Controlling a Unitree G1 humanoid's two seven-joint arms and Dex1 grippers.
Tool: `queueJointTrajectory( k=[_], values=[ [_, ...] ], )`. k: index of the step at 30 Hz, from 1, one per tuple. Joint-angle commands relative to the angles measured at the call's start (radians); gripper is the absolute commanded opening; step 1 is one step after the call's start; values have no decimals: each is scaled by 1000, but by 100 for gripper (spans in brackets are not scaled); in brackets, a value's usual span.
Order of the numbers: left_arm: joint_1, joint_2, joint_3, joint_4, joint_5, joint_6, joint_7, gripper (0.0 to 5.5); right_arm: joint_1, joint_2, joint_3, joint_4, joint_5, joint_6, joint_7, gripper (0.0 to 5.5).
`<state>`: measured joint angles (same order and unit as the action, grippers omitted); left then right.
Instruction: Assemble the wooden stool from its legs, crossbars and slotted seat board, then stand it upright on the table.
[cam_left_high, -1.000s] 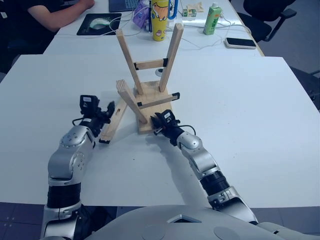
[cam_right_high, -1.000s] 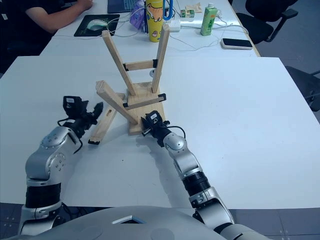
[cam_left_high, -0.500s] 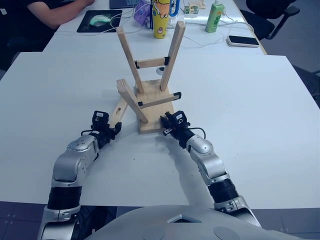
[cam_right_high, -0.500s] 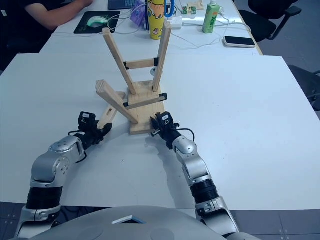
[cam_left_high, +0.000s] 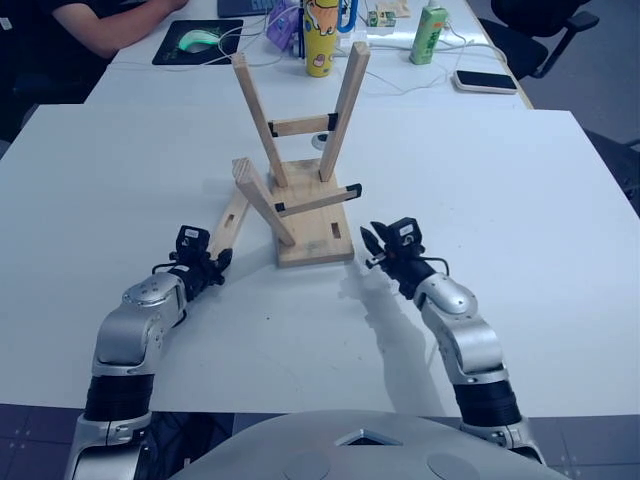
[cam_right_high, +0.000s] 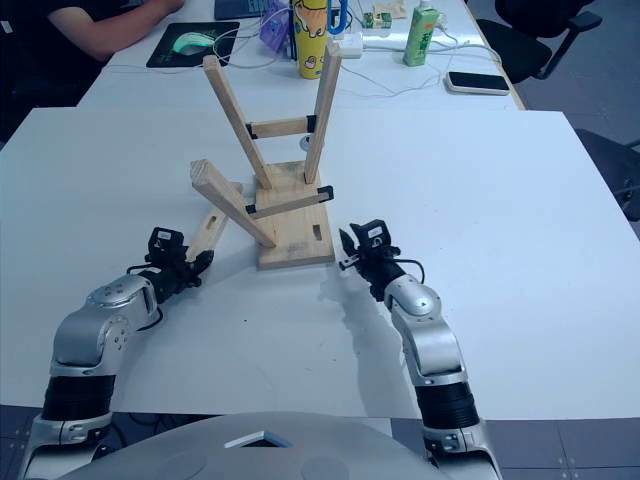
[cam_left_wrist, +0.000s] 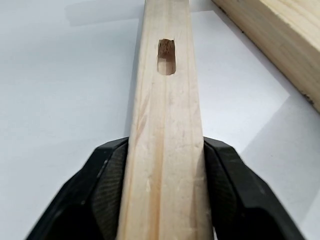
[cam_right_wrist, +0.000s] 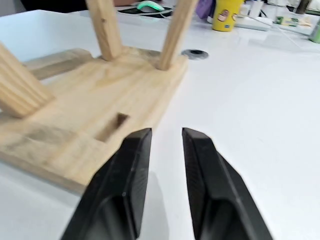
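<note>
Left eye view looks down on a wide white desk. At its middle an unfinished pale wooden stool lies upside down – its slotted seat board flat on the desk, three square legs rising from it, one short crossbar joining the back two, another fixed only to the front leg. One rectangular slot in the board is unfilled. A loose pale wooden leg lies on the desk just left of the board. The left hand is clamped on that leg's near end, black fingers pressing both sides. The right hand sits just right of the board's near corner – fingers parted, holding nothing.
</note>
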<state>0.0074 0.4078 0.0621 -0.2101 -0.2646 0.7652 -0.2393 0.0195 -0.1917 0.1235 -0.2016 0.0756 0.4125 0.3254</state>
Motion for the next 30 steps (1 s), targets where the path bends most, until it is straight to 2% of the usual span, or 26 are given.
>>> queueJointTrajectory(
  k=[1,5,9,13,17,22,27,30],
  values=[
    [-71,-13,102,6,23,-157,43,208,-16,-39,72,103,-54,41,31,113],
    [-193,-1,219,-64,32,-389,84,208,14,-33,130,107,-55,38,60,113],
    [-323,6,248,-179,-44,-489,36,208,9,-26,141,108,-53,28,60,113],
    [-466,13,218,-278,-242,-410,-48,208,0,-29,136,135,-49,12,65,113],
    [-590,5,102,-391,-500,-217,-101,208,-13,-26,126,161,-24,-4,91,113],
    [-503,-37,-58,-486,-658,-81,-101,208,-60,-71,90,210,13,-27,163,113],
    [-372,-45,-137,-488,-641,-79,-132,208,-70,-70,169,205,9,-19,232,113],
    [-321,-22,-160,-466,-623,-88,-185,208,-76,-79,75,227,32,-27,184,113]
  ],
)
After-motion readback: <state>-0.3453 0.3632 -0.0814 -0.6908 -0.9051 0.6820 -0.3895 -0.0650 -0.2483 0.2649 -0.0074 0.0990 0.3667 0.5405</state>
